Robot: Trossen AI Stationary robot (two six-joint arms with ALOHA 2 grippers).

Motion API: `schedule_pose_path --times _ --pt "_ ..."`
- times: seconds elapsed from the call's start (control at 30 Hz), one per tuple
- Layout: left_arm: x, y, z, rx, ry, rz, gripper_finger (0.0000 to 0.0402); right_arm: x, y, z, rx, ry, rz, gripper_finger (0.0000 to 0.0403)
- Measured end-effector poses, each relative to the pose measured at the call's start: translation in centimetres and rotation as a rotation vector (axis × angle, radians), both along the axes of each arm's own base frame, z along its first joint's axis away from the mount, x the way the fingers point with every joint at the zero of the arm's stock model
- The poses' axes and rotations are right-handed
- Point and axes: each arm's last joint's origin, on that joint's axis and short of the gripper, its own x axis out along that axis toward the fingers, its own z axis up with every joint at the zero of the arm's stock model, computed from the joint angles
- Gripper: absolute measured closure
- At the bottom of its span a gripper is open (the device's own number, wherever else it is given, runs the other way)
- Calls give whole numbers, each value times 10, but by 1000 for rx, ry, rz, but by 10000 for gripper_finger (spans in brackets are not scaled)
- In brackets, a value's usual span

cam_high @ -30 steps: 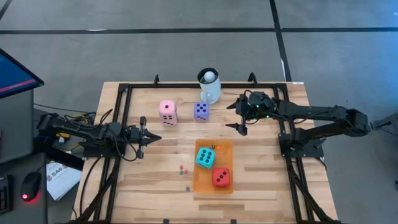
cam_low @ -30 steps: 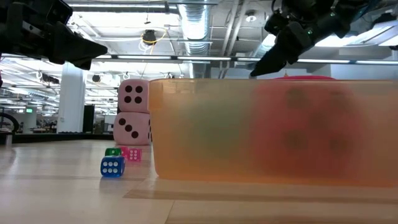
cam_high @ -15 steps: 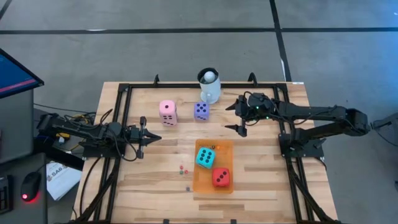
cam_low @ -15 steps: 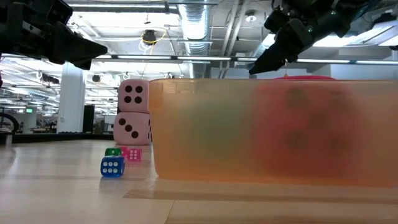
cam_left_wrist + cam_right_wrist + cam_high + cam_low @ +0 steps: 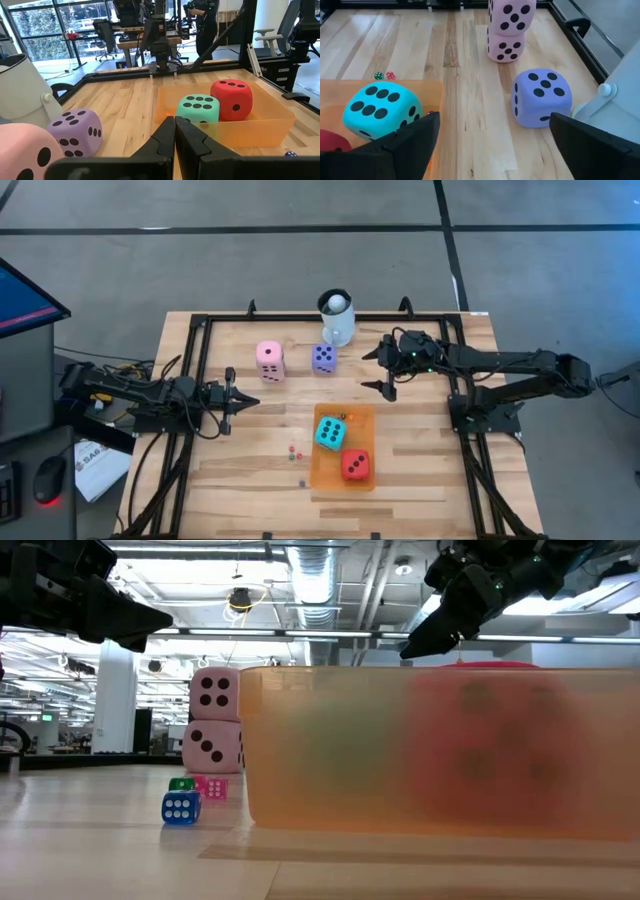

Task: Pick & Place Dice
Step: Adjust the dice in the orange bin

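Two pink dice (image 5: 269, 361) stand stacked, the upper one (image 5: 510, 10) resting on the lower one (image 5: 507, 46). A purple die (image 5: 323, 358) sits on the table to their right. A teal die (image 5: 330, 432) and a red die (image 5: 354, 465) lie in a translucent orange tray (image 5: 366, 420). Several tiny dice (image 5: 293, 450) lie left of the tray. My right gripper (image 5: 372, 369) hovers open to the right of the purple die (image 5: 541, 97), tilted down toward it and holding nothing. My left gripper (image 5: 246, 402) waits shut and level at the table's left, below the pink stack.
A white mug with a ball (image 5: 336, 318) stands at the far edge, just behind the purple die. A black frame (image 5: 200, 340) borders the table. The tray wall (image 5: 440, 750) fills the low view, with the tiny blue die (image 5: 181, 807) to its left.
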Motion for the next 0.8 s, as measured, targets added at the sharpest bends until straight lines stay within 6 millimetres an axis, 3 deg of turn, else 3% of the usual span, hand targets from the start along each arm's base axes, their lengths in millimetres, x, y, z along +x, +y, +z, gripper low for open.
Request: schedule_pose_path --times 0.53,0.8 --pt "0 0 0 -4 -4 0 402 0 0 0 49 0 -30 160" --pt "0 0 16 -23 -161 0 402 0 0 0 91 -5 -55 220"
